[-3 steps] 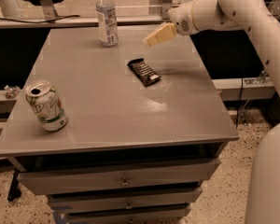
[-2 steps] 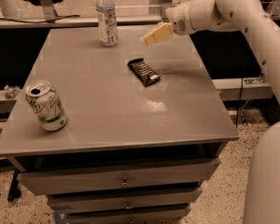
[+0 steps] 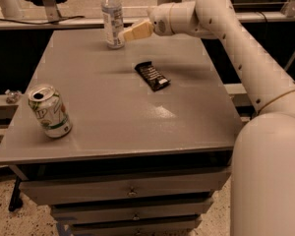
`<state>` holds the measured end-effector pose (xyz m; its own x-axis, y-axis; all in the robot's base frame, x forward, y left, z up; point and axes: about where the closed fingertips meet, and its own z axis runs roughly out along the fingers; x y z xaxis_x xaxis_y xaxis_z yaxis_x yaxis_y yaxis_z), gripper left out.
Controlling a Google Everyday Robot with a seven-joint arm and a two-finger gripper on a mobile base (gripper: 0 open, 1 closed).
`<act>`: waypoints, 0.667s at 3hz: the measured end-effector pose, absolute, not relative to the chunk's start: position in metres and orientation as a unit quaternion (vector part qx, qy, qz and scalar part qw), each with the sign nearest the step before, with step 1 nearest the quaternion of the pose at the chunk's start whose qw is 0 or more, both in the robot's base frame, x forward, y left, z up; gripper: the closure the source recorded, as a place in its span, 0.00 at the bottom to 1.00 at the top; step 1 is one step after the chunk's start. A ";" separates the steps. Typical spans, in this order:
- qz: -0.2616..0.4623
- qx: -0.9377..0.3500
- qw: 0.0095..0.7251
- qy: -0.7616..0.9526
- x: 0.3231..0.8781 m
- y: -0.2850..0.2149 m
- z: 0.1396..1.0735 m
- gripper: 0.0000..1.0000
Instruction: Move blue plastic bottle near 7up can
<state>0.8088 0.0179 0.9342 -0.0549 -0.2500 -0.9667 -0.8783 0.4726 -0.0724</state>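
Note:
The blue plastic bottle (image 3: 112, 17) stands upright at the far edge of the grey table (image 3: 103, 107), clear with a white cap and a white-and-blue label. The 7up can (image 3: 49, 111) stands near the table's front left corner, white and green, its top opened. My gripper (image 3: 130, 33) reaches in from the right at the far side of the table, its tan fingers (image 3: 137, 31) pointing left with the tips right beside the bottle's right side, at label height. It holds nothing.
A flat black snack bar (image 3: 152, 76) lies in the middle of the table, to the right of both bottle and can. My white arm (image 3: 236, 33) spans the far right side. Drawers (image 3: 130, 191) sit below the table's front edge. A rail runs behind the table.
My gripper has moved left along the far side of the table, from well right of the bottle to right beside it. The bottle, can and snack bar have not moved.

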 end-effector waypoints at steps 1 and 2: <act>0.291 -0.410 0.557 0.660 0.828 0.045 0.928 0.00; 0.274 -0.393 0.581 0.658 0.857 0.053 0.923 0.00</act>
